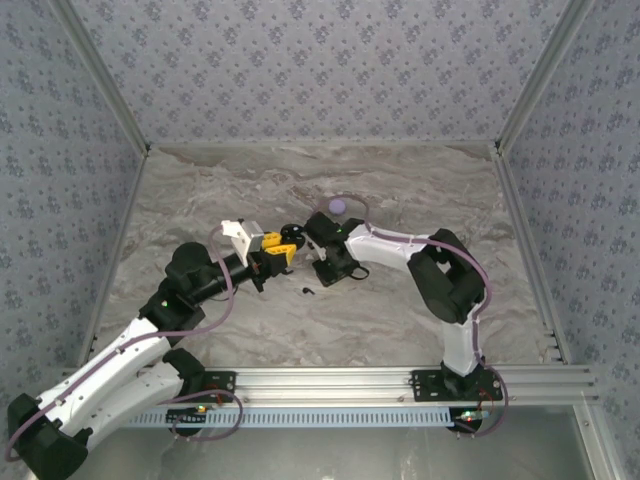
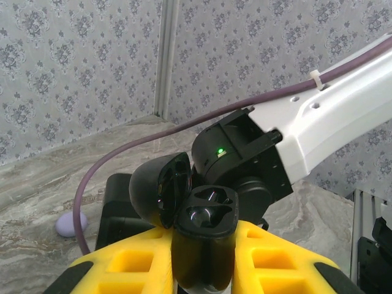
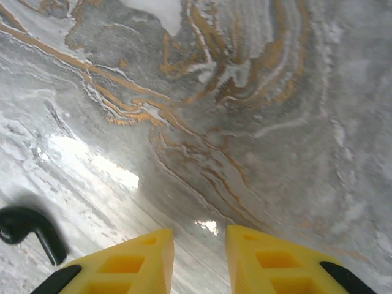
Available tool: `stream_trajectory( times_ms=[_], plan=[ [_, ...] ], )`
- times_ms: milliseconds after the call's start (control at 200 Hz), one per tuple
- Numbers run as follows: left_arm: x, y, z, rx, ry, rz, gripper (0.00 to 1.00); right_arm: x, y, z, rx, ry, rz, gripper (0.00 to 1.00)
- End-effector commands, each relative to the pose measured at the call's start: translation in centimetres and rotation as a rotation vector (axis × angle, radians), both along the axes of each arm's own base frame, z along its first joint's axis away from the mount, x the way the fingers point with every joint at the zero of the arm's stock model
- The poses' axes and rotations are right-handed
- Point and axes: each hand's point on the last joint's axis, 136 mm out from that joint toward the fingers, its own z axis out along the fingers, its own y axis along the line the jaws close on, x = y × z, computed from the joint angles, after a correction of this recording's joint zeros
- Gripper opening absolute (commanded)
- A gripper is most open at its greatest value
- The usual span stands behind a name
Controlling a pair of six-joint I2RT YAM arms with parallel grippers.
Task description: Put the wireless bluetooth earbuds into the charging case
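One earbud [image 3: 27, 229] lies loose on the table [image 3: 257, 122], lower left of the right wrist view, beside the right gripper [image 3: 199, 236], whose fingers stand narrowly parted around nothing. Meanwhile the left gripper [image 2: 205, 251] clenches the charging case [image 2: 205, 211] (lid open) at frame centre. Risk: closing off-centre on so small a piece could flick it away

Soft, even light is filling the overhead view, leaving faint shadows. Glare is bouncing off the marble tabletop [image 3: 275, 122] in the right wrist view, while highlights are glinting on the glossy charging case [image 2: 205, 215].
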Motion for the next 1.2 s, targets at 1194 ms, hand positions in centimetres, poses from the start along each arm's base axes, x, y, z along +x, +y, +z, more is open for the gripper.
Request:
stream_trajectory(
  times_ms=[1194],
  plan=[
    [-0.3,0.0,1.3,-0.028,-0.028,-0.005,0.22,-4.5,4.5,-1.2,0.026,0.091,0.22,0.26]
  ],
)
